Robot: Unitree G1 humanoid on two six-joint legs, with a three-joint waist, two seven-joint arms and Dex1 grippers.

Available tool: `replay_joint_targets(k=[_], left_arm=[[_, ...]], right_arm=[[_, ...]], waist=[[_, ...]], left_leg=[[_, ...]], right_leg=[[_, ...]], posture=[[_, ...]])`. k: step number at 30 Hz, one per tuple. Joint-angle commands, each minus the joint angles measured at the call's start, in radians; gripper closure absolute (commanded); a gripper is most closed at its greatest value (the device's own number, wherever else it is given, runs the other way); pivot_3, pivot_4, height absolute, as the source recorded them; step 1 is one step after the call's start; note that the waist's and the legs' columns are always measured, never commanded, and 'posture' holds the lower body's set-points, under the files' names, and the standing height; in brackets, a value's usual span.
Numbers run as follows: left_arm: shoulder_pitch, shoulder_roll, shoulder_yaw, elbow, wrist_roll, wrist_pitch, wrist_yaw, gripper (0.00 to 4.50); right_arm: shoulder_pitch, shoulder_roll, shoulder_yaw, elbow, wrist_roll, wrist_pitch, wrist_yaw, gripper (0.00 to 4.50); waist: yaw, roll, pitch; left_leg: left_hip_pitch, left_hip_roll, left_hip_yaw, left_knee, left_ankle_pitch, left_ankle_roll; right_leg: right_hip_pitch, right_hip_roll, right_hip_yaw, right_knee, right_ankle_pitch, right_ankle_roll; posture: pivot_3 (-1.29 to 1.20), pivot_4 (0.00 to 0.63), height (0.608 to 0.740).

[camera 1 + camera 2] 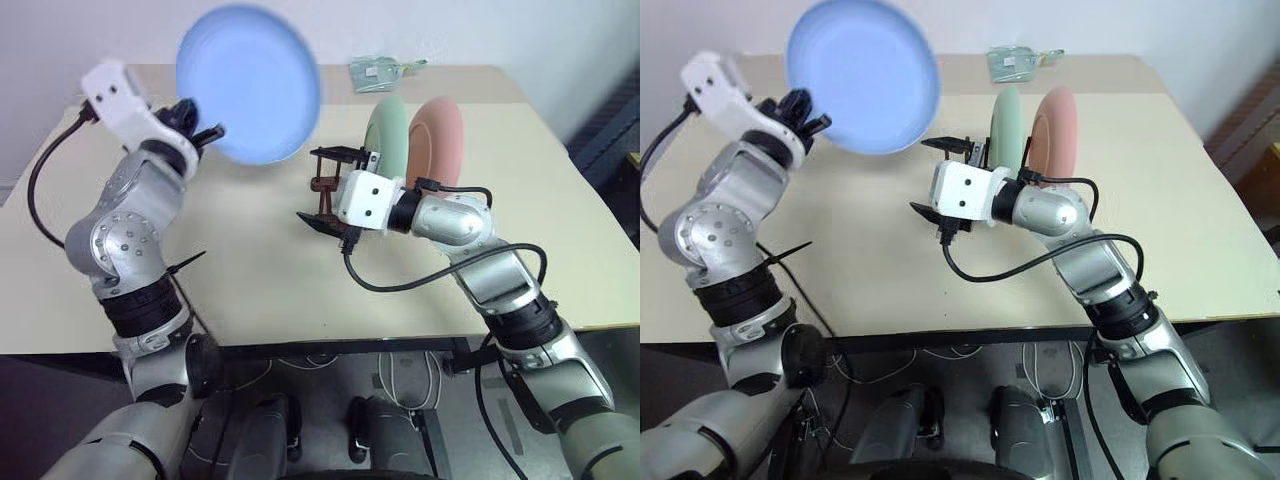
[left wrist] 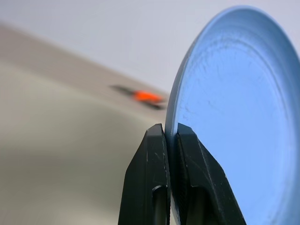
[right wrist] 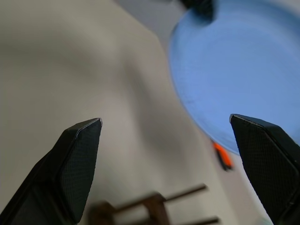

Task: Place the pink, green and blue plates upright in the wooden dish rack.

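left gripper (image 1: 205, 133) raised, clamped; right gripper (image 1: 318, 190) level, spread wide

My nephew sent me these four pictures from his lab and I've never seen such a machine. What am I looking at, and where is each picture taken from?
It is a two-armed humanoid robot at a beige table. The two wide pictures come from cameras in its head, looking down over its arms. The two close-ups come from cameras on its wrists.

The left gripper is shut on the rim of a blue plate, held up above the table. The right gripper is open and holds nothing.

A green plate and a pink plate already stand upright in a small wooden dish rack. A small packet lies at the table's far edge.
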State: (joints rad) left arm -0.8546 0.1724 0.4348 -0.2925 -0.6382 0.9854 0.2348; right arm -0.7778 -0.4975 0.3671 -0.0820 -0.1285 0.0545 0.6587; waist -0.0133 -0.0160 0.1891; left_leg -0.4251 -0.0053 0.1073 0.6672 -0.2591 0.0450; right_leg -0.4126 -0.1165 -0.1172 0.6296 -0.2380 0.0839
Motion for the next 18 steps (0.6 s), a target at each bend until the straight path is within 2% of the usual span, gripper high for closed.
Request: replay_joint_targets(k=[1,5,6,7,13,14,16,18], left_arm=[[-0.041,-0.01,-0.033,-0.068,-0.022,0.083,0.049,4.43],[-0.076,-0.039,-0.027,-0.092,-0.056,0.132,0.075,4.43],[-0.077,-0.036,-0.032,-0.095,-0.054,0.143,0.077,4.5],[-0.077,-0.035,-0.032,-0.097,-0.053,0.15,0.079,4.5],[-0.072,-0.06,-0.005,-0.093,-0.068,0.167,0.092,4.5],[-0.072,-0.071,0.008,-0.092,-0.076,0.16,0.098,4.17],[-0.095,-0.101,0.081,-0.077,-0.099,0.095,0.13,3.54],[-0.127,-0.108,0.15,-0.055,-0.106,0.018,0.172,2.58]], right_arm=[[-0.075,0.023,0.002,0.1,-0.102,-0.105,-0.069,0.0],[-0.139,0.037,0.021,0.248,-0.219,-0.213,-0.159,0.0],[-0.152,0.044,0.017,0.275,-0.233,-0.231,-0.18,0.59],[-0.16,0.048,0.015,0.291,-0.246,-0.248,-0.193,0.86],[-0.17,0.063,0.01,0.327,-0.282,-0.329,-0.216,3.95],[-0.169,0.064,0.008,0.326,-0.284,-0.338,-0.215,4.47],[-0.166,0.064,0.006,0.323,-0.291,-0.358,-0.217,4.5],[-0.164,0.062,0.005,0.319,-0.297,-0.372,-0.219,4.5]], waist=[[-0.005,0.0,0.0],[-0.002,0.0,0.0],[-0.002,0.0,0.0],[-0.002,0.0,0.0],[0.0,0.0,0.0],[0.0,0.0,0.001],[0.0,0.0,0.001],[0.0,0.0,0.001]], left_leg=[[0.0,0.0,0.0,0.0,0.0,0.0],[0.0,0.001,0.0,0.0,0.001,-0.001],[0.0,0.001,0.0,0.0,0.001,-0.001],[0.0,0.001,0.0,0.0,0.001,-0.001],[0.0,0.001,-0.001,0.0,0.001,-0.001],[0.0,0.001,-0.001,0.0,0.001,-0.001],[0.0,0.001,-0.001,0.0,0.001,-0.001],[0.0,0.001,-0.001,0.0,0.001,-0.001]], right_leg=[[0.0,0.001,0.0,0.0,0.0,0.0],[0.0,0.003,0.001,0.0,0.0,0.0],[0.0,0.003,0.001,0.0,0.0,0.0],[0.0,0.003,0.001,0.0,0.0,0.0],[0.001,0.003,0.001,-0.001,0.0,0.0],[0.001,0.003,0.001,-0.001,0.0,0.0],[0.001,0.003,0.001,-0.001,0.0,0.0],[0.001,0.003,0.001,-0.001,0.0,0.0]], posture=[[0.0,0.15,0.74],[0.0,0.15,0.74],[0.0,0.15,0.74],[0.0,0.15,0.74],[0.0,0.15,0.74],[0.0,0.15,0.74],[0.0,0.15,0.74],[0.0,0.15,0.74]])
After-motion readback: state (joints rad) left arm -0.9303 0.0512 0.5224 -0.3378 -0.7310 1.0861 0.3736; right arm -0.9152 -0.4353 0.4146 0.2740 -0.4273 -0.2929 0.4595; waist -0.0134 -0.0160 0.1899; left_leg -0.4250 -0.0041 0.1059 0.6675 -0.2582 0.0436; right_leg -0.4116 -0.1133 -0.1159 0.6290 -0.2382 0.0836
